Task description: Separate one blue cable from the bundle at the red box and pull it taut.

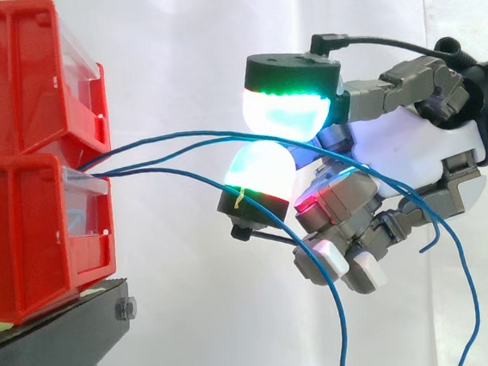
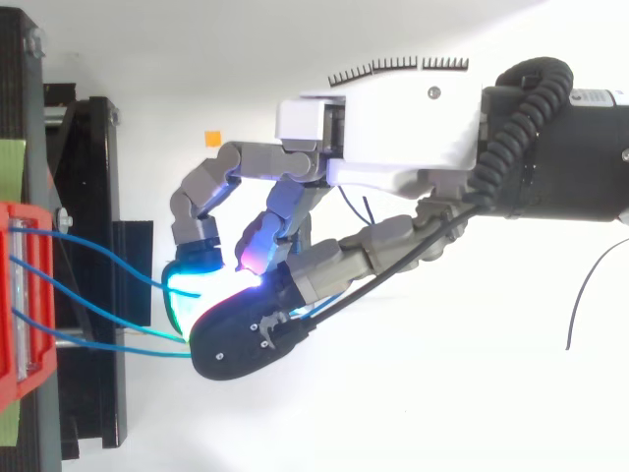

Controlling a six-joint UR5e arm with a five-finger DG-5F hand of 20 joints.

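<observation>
Two red bins (image 1: 24,230) are stacked at the left, and three thin blue cables (image 1: 163,152) come out of the gap between them. My hand (image 1: 422,144) reaches in from the right with its fingers curled. A green-glowing pad (image 1: 285,114) sits above a white-cyan one (image 1: 260,168), and the top blue cable (image 1: 188,136) runs in between them, pinched. That cable arcs gently from the bin to the pads. A lower cable (image 1: 334,313) sags under the hand and hangs down. In the top view the hand (image 2: 393,128) meets the cables (image 2: 118,344) just right of the red bin (image 2: 20,364).
The bins rest on a black stand (image 1: 52,340), seen from above as a dark frame (image 2: 93,197). Loose cable ends (image 1: 473,299) dangle below the hand's palm. A white curtain forms the backdrop. A small orange mark (image 2: 212,138) lies on the white floor.
</observation>
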